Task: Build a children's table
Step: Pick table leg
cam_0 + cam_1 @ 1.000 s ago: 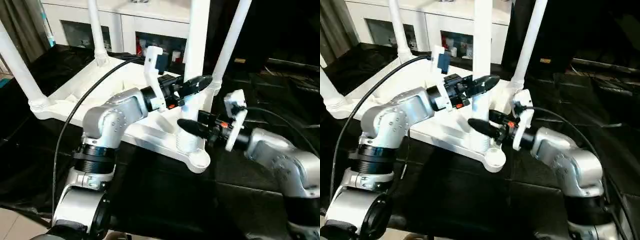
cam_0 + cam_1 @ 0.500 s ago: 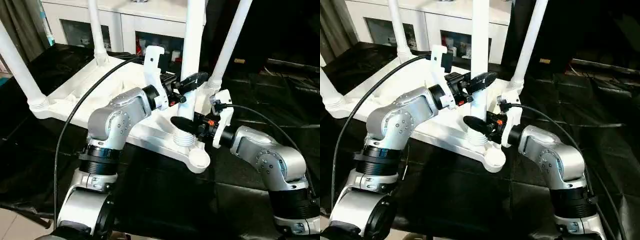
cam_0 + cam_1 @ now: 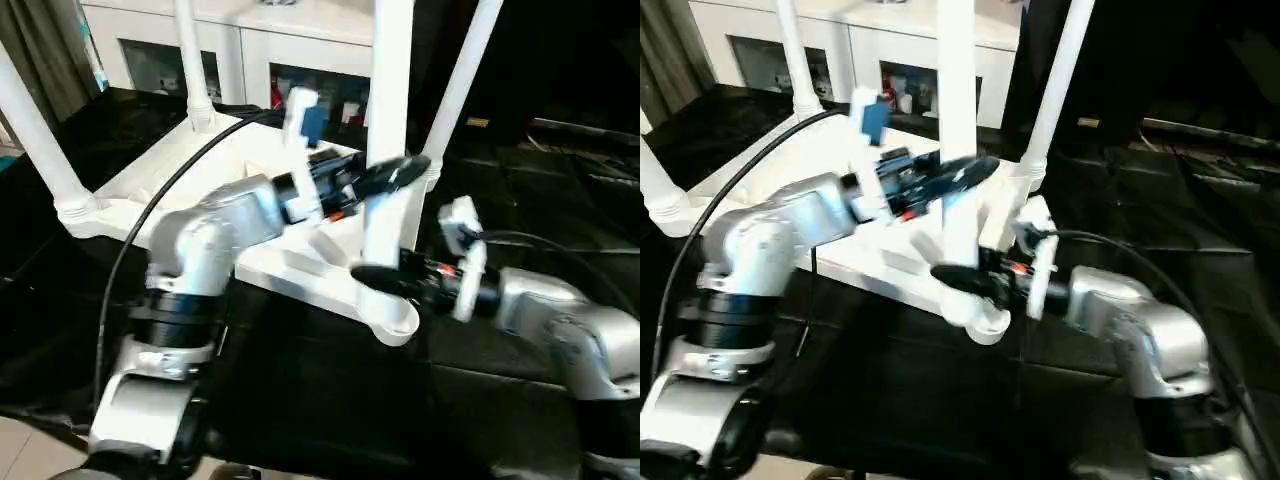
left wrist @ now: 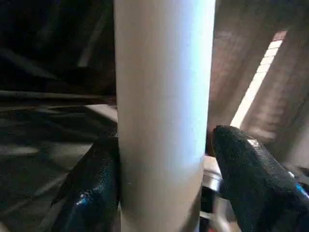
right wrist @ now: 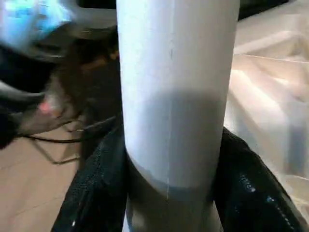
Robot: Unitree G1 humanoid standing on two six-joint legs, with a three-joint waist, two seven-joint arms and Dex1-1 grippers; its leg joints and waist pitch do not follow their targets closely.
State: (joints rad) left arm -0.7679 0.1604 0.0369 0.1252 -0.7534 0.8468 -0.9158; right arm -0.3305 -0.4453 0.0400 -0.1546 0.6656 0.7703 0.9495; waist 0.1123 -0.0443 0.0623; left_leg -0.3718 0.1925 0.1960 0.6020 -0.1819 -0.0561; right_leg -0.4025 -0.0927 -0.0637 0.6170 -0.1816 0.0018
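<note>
Right wrist view: leg (image 5: pixel 176 96) between hand (image 5: pixel 169 193) fingers.

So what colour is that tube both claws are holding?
Plain white leg, clearest in the wrist views.

My left arm (image 3: pixel 215 240) smeared by motion blur, leg (image 3: pixel 388 120) tops cut off by the upper edge, near leg's socket end visible below my right hand (image 3: pixel 385 280).

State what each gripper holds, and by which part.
Both hold the near white table leg: left gripper mid-shaft, right gripper near its base above the corner socket.
</note>
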